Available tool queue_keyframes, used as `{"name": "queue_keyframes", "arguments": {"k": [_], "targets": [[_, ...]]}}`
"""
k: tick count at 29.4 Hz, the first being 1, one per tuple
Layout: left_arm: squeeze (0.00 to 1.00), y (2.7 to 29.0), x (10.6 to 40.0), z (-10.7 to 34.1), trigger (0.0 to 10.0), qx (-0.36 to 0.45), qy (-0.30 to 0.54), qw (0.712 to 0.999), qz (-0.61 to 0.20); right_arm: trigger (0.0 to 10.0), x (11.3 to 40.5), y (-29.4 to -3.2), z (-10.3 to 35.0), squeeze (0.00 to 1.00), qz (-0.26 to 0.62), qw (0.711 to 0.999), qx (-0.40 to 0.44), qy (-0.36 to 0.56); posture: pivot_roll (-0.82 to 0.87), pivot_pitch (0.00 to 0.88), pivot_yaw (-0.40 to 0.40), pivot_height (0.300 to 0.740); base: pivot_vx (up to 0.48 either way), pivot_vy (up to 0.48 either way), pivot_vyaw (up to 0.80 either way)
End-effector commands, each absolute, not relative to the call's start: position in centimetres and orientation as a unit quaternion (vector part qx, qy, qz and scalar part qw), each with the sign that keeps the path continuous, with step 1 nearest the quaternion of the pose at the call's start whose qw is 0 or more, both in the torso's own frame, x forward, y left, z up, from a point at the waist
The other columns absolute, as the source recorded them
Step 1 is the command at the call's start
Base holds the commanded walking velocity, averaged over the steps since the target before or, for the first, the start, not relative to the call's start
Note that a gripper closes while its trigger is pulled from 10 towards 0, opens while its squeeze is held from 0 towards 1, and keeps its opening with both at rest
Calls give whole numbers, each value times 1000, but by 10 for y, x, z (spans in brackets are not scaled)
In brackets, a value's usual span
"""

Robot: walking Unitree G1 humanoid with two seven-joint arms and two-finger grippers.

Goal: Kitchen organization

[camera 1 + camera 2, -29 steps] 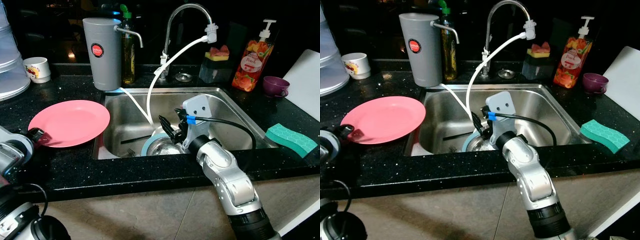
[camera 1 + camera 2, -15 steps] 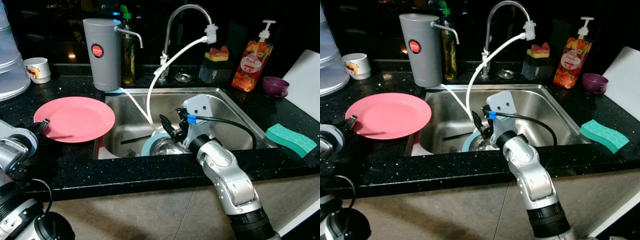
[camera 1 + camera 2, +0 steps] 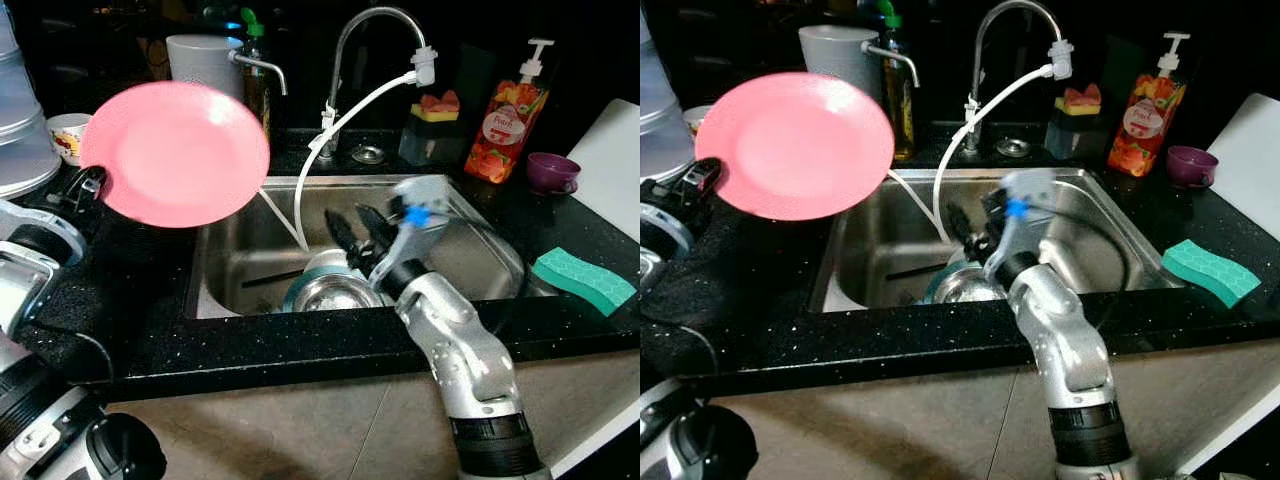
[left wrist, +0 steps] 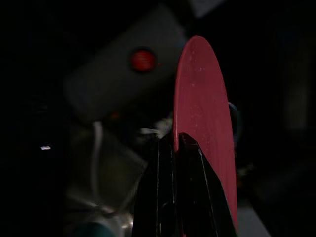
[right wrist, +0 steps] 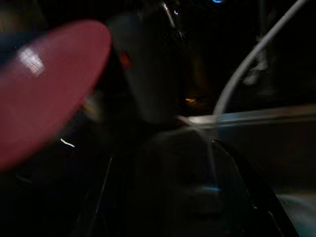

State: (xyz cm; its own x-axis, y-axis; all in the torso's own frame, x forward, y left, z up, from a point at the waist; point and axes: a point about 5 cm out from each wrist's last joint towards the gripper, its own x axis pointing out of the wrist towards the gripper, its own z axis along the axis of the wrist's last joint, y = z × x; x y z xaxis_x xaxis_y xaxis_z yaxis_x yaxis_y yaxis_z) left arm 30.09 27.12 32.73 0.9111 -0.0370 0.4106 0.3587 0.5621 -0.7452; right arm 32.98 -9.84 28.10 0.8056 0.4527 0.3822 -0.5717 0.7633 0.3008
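Pink plate up, sink dishes left.
The left hand pinched the pink plate above the surface; the right hand hung wide over the bowl in the sink.

Black speckled stone countertop surrounds an inset stainless steel sink basin, with a curved chrome faucet behind it; the area behind the counter is dark, and the light reflects off the steel. Below the counter's front edge, a beige tile-like cabinet front with an upright seam. White flat board rests at the far right of the counter.
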Motion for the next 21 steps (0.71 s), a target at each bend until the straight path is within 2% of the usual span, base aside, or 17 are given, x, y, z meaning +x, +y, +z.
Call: {"name": "queue_keyframes", "arguments": {"k": [1, 3, 5, 6, 11, 21], "targets": [[0, 267, 298, 330, 10000, -447, -184, 864, -139, 10000, 324, -103, 293, 0, 306, 897, 279, -157, 120, 120, -51, 740, 0, 0, 0], [0, 267, 298, 330, 10000, -447, -184, 864, -142, 10000, 323, -104, 295, 0, 312, 887, 301, -159, 120, 120, -51, 740, 0, 0, 0], [0, 262, 298, 330, 10000, -448, -184, 860, -161, 10000, 321, -102, 296, 0, 334, 861, 353, -148, 115, 115, -51, 740, 0, 0, 0], [0, 262, 298, 330, 10000, -448, -184, 860, -161, 10000, 321, -102, 296, 0, 334, 861, 353, -148, 115, 115, -51, 740, 0, 0, 0], [0, 248, 300, 324, 10000, -456, -167, 854, -186, 10000, 316, -95, 296, 0, 362, 826, 411, -132, 115, 115, -51, 740, 0, 0, 0], [0, 221, 305, 315, 10000, -470, -138, 844, -216, 10000, 313, -93, 300, 0, 375, 805, 445, -112, 100, 121, -48, 740, 0, 0, 0]]}}
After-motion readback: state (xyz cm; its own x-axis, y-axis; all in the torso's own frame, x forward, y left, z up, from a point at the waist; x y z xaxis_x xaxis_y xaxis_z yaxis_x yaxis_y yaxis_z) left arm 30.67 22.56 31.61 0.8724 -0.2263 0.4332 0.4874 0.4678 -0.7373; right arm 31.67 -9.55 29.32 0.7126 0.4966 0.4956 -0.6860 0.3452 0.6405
